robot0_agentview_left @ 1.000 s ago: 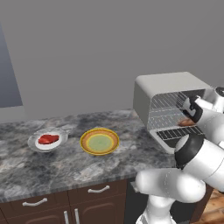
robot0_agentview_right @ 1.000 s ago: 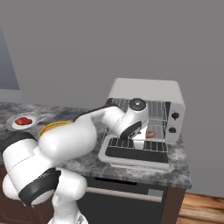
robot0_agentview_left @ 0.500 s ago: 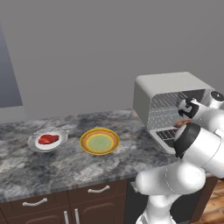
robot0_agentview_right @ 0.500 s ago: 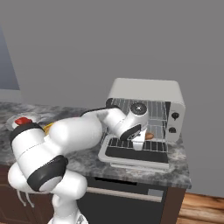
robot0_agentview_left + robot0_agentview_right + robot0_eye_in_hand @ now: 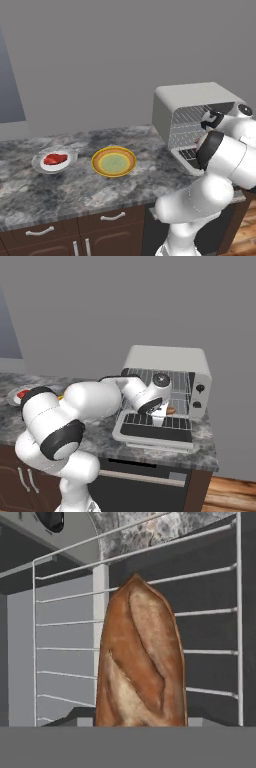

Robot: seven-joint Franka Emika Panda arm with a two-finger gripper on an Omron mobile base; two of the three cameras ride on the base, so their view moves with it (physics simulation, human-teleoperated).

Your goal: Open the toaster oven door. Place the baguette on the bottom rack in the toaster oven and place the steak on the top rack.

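The toaster oven point(image 5: 167, 362) stands at the counter's right end, and its door point(image 5: 156, 432) lies folded down flat. My gripper point(image 5: 162, 414) reaches into the oven mouth and is shut on the baguette point(image 5: 140, 667), whose brown tip point(image 5: 171, 410) pokes out low in the cavity. In the hand view the loaf stands over silver wire rack bars point(image 5: 210, 612), hiding the fingertips. I cannot tell which rack that is. The steak point(image 5: 55, 159) lies on a white plate point(image 5: 43, 167) far left on the counter.
A yellow-rimmed green plate point(image 5: 114, 161) sits mid-counter between the steak's plate and the toaster oven point(image 5: 192, 102). Two black knobs point(image 5: 199, 396) are on the oven's right side. Grey stone counter point(image 5: 75, 192) runs over dark cabinet drawers.
The arm's elbow and forearm have swung round while the hand stayed at the oven mouth. The baguette has shifted only slightly inside the cavity.
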